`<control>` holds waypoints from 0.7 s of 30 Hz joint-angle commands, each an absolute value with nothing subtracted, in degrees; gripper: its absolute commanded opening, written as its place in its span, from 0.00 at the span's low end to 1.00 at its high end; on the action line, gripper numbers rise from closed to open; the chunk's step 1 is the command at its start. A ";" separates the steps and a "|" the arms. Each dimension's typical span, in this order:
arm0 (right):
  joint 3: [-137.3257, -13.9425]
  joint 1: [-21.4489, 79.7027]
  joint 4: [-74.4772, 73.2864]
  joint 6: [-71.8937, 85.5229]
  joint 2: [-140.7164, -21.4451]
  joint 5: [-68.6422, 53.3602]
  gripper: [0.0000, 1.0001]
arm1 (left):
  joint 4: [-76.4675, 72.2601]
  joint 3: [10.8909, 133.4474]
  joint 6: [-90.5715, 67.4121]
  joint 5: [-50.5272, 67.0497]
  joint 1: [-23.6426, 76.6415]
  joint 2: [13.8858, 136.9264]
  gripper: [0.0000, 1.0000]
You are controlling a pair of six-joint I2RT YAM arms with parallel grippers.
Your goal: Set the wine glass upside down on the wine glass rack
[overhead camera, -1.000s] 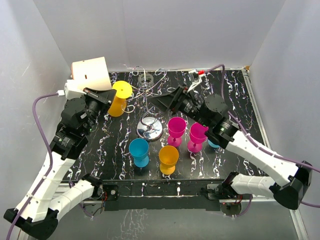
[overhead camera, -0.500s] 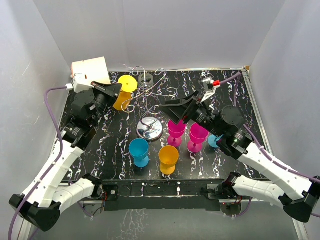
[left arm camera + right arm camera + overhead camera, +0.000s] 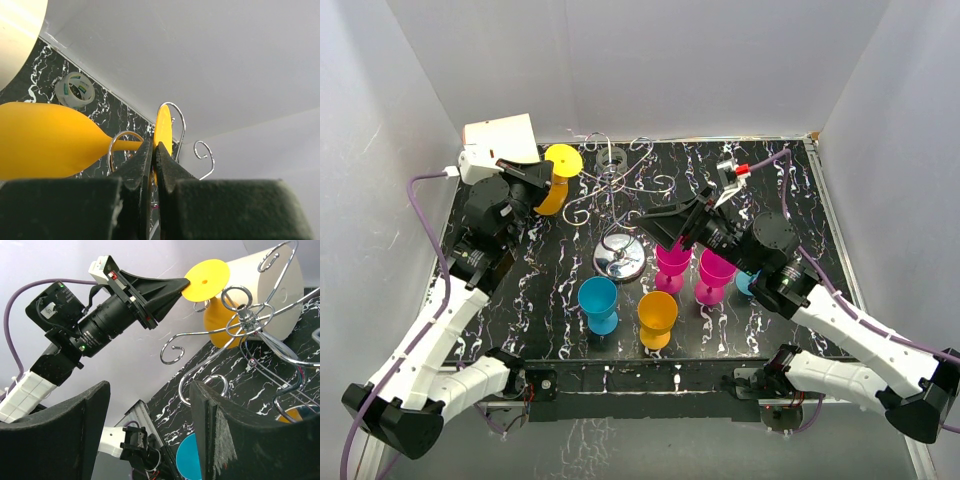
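My left gripper [image 3: 548, 172] is shut on the flat round foot of the yellow wine glass [image 3: 552, 195], held left of the wine glass rack [image 3: 616, 185]. In the left wrist view the pads [image 3: 142, 155] pinch the foot [image 3: 163, 127], the bowl [image 3: 45, 140] lies left, and the stem crosses a wire loop [image 3: 114, 145]. In the right wrist view the glass [image 3: 222, 322] hangs foot-up beside the rack's scroll arms [image 3: 245, 315]. My right gripper [image 3: 665, 225] is open and empty right of the rack, its fingers [image 3: 80, 430] wide apart.
The rack's chrome base [image 3: 619, 258] stands mid-table. Blue [image 3: 598, 300], orange [image 3: 657, 315] and two magenta glasses [image 3: 672, 258] [image 3: 715, 272] stand in front. A tape roll [image 3: 613, 155] lies behind the rack. A cream box [image 3: 502, 140] sits at the back left.
My left gripper has moved the yellow glass slightly back, beside the rack's arms. My right arm has swung nearer, its gripper now over the magenta glasses.
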State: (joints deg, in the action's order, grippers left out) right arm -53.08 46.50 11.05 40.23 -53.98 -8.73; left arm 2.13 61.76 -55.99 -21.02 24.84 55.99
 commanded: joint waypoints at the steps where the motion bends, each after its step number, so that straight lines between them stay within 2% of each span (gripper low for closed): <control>1: -51.97 46.76 14.61 40.68 -52.59 -8.18 0.63 | 0.55 62.14 -54.48 -23.42 24.19 54.44 0.00; 21: -50.65 46.76 15.04 42.77 -52.68 -8.39 0.63 | 5.97 59.38 -55.65 -19.53 23.99 49.43 0.00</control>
